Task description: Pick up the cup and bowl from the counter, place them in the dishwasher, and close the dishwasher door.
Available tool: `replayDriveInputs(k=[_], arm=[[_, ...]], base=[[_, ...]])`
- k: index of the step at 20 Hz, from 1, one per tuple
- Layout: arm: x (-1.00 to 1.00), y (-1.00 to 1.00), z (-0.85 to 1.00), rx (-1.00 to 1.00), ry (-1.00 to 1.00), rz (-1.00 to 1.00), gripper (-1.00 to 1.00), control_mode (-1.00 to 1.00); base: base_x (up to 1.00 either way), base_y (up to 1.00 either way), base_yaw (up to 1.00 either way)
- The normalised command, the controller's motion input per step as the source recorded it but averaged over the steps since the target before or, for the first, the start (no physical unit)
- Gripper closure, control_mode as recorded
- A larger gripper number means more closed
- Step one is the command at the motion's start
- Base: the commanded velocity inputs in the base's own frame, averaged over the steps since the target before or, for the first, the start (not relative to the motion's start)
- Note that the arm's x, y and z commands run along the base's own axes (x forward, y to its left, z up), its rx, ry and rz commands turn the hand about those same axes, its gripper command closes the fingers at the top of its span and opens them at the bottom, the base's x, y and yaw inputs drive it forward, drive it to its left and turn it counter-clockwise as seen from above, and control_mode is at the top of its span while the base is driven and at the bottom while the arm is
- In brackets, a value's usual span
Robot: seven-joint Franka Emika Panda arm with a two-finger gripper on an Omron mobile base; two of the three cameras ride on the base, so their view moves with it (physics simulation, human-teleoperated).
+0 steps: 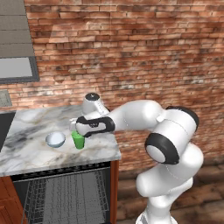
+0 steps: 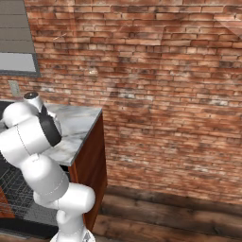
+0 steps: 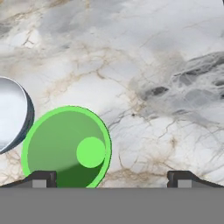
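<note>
While the gripper (image 3: 111,178) hangs above the counter (image 3: 166,87) with jaws spread wide and nothing held, the cup (image 3: 65,146) stands upright off-centre, under one fingertip (image 3: 41,178). Recommended: shift sideways to centre on the cup before descending. Bowl (image 3: 11,114) sits just beside it; avoid nudging. Dishwasher (image 1: 65,194) below stands open.
</note>
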Motion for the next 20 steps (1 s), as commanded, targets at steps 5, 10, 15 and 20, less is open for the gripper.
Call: replayDriveInputs(k=[5, 10, 15, 20], arm=[[0.14, 0.00, -0.16, 0.00, 0.00, 0.00, -1.00, -1.00], [0.17, 0.00, -0.30, 0.00, 0.00, 0.00, -1.00, -1.00], [0.18, 0.00, -0.18, 0.00, 0.00, 0.00, -1.00, -1.00], [0.21, 0.01, -0.12, 0.00, 0.00, 0.00, -1.00, -1.00]], base=[[0.00, 0.00, 0.00], [0.00, 0.00, 0.00], [0.00, 0.00, 0.00], [0.00, 0.00, 0.00]])
